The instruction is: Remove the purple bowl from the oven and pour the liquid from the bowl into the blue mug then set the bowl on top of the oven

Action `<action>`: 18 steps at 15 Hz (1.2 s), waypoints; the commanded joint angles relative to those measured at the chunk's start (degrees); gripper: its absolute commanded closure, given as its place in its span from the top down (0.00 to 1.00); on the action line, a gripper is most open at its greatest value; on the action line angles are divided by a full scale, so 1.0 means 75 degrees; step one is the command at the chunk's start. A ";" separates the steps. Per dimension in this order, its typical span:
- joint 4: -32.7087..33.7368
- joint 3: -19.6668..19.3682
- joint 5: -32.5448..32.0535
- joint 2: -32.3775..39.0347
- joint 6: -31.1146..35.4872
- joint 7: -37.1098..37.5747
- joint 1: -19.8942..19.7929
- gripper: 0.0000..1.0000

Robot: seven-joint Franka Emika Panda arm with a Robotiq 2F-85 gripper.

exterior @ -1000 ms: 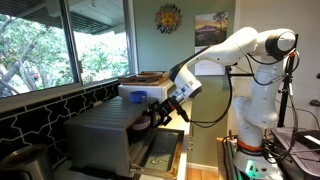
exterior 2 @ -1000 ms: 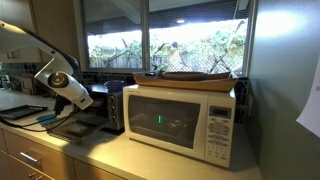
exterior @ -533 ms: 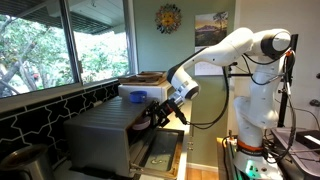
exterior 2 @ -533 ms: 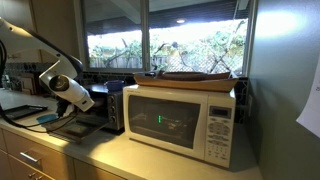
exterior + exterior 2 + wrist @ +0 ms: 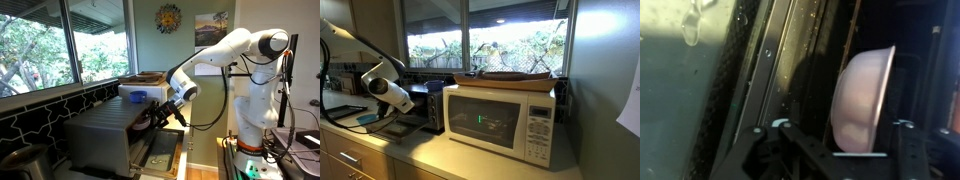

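Note:
The purple bowl (image 5: pixel 865 100) lies inside the dark cavity of the oven (image 5: pixel 105 135), seen edge-on in the wrist view. My gripper (image 5: pixel 840 128) reaches into the oven mouth with one finger on each side of the bowl. A gap shows on the left side, so the jaws are open around it. In both exterior views the gripper (image 5: pixel 160 113) (image 5: pixel 408 100) sits at the front of the oven (image 5: pixel 432 105), above the dropped door (image 5: pixel 160 150). A small blue thing (image 5: pixel 366 119) lies on the counter by the door; it is not the blue mug.
A white microwave (image 5: pixel 505 120) with a flat tray on top stands beside the oven. Windows (image 5: pixel 60 45) run along the counter's back. A tiled ledge (image 5: pixel 40 110) borders the oven's far side. The robot's base (image 5: pixel 255 120) stands near the door.
The wrist has edged slightly further toward the oven cavity. Nothing else has visibly moved.

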 commanded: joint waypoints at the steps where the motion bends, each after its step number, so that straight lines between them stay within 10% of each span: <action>1: 0.0250 0.0103 0.0592 0.0238 0.0114 -0.0505 -0.0177 0.65; 18: 0.0327 0.0069 0.1098 0.0110 0.0172 -0.1189 -0.0240 0.24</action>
